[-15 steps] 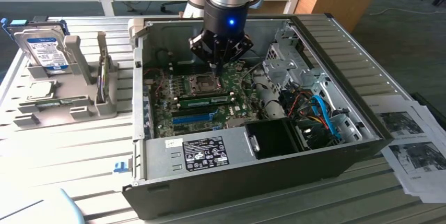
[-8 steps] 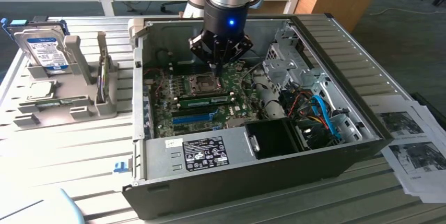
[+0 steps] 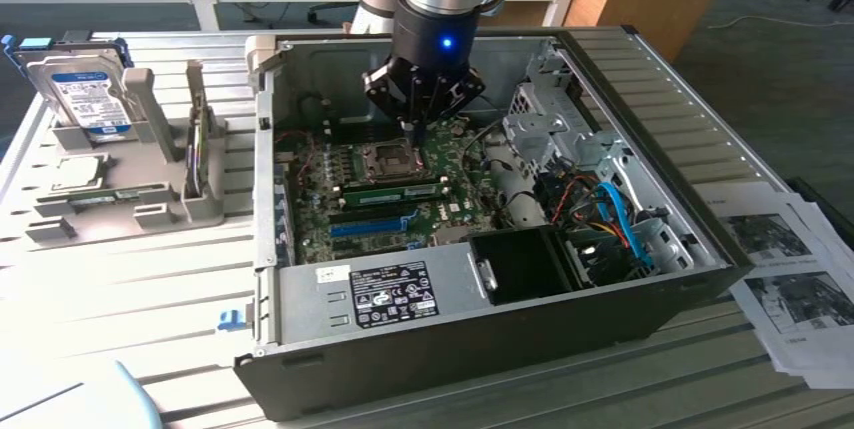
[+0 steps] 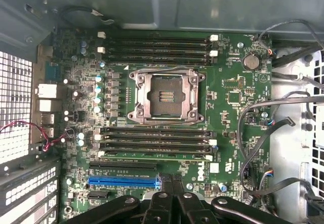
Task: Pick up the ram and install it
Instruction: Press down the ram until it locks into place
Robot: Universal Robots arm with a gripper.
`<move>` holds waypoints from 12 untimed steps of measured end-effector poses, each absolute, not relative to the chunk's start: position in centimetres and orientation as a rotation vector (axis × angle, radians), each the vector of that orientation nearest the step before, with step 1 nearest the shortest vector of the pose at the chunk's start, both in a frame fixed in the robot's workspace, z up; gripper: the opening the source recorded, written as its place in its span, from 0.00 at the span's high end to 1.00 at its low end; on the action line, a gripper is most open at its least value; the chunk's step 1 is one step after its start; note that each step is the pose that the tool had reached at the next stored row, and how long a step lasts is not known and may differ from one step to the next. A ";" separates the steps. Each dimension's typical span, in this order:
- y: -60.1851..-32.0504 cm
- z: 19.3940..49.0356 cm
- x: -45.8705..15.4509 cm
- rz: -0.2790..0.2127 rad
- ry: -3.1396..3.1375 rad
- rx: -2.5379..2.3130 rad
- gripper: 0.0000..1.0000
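Note:
A long green ram stick [image 3: 394, 192] lies seated in a slot on the motherboard [image 3: 454, 211] inside the open computer case [image 3: 467, 349], just in front of the empty processor socket [image 3: 390, 157]. In the wrist view the ram [image 4: 152, 156] is a pale green strip in the lowest slot of the bank beside the socket [image 4: 166, 95]. My gripper [image 3: 416, 132] hangs above the socket, apart from the ram, with its black fingers [image 4: 163, 193] pressed together and nothing between them.
A grey holder [image 3: 127, 204] at the exterior view's left carries a hard drive with a blue-white label [image 3: 83, 89] and a flat silver processor chip [image 3: 74, 174]. Cables and a drive cage [image 3: 587, 159] crowd the case's right side. Printed papers [image 3: 787, 269] lie beyond it.

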State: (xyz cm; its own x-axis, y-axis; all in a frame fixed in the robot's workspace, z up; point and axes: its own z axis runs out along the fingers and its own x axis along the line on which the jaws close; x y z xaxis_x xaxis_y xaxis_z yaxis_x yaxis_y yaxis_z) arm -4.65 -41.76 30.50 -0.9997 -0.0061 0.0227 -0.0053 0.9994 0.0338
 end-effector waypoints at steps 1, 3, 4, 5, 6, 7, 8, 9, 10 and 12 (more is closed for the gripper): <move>-41.8 30.5 -4.6 -0.053 -3.118 0.009 0.91; -41.8 30.5 -4.6 -0.053 -3.118 0.012 0.91; -41.8 30.5 -4.6 -0.053 -3.118 0.018 0.91; -41.8 30.5 -4.6 -0.053 -3.118 0.025 0.91; -41.8 30.5 -4.7 -0.052 -3.118 0.033 0.91; -41.8 30.5 -4.7 -0.052 -3.118 0.042 0.91; -41.8 30.5 -4.7 -0.052 -3.117 0.051 0.91; -41.8 30.5 -4.7 -0.052 -3.117 0.055 0.91; -41.8 30.5 -4.7 -0.052 -3.117 0.056 0.91; -41.8 30.5 -4.6 -0.052 -3.117 0.056 0.91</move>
